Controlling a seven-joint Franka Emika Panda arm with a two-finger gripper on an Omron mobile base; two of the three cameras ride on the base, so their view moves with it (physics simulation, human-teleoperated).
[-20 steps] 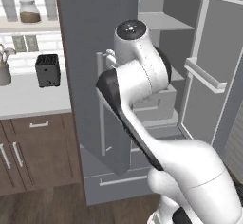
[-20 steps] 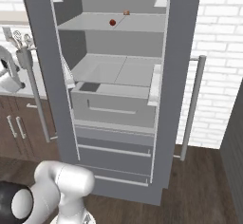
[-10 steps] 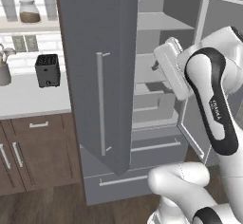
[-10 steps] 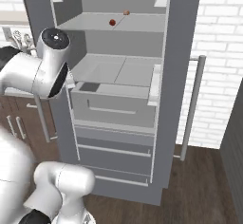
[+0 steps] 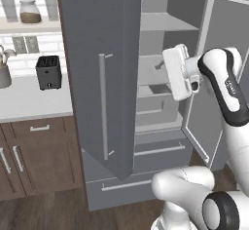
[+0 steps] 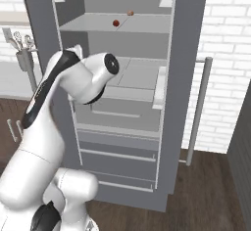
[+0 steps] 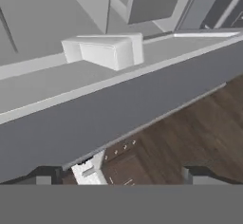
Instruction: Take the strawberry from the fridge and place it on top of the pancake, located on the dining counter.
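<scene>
The strawberry (image 6: 116, 23), a tiny red berry, lies on the upper shelf inside the open fridge (image 6: 117, 164), near a small tan-orange lump (image 6: 130, 13). In the left base view my gripper (image 5: 163, 68) hangs in front of the fridge's (image 5: 155, 24) middle shelves, well below the strawberry's shelf. In the hand view the gripper (image 7: 121, 175) is open, its two dark fingertips (image 7: 45, 178) wide apart with nothing between them. My own arm (image 6: 88, 78) covers the hand in the right base view. The pancake and the dining counter are out of view.
The left fridge door (image 5: 97, 78) stands open beside my hand and the right door (image 5: 219, 44) swings out behind my arm. A white door bin (image 7: 107, 51) shows close ahead. A black toaster (image 5: 48, 71) sits on the white worktop (image 5: 29, 100) above brown cabinets (image 5: 34, 151).
My arm has swung across from in front of the left door to the right, bringing the hand before the fridge's middle shelves. The jaws stayed open.
</scene>
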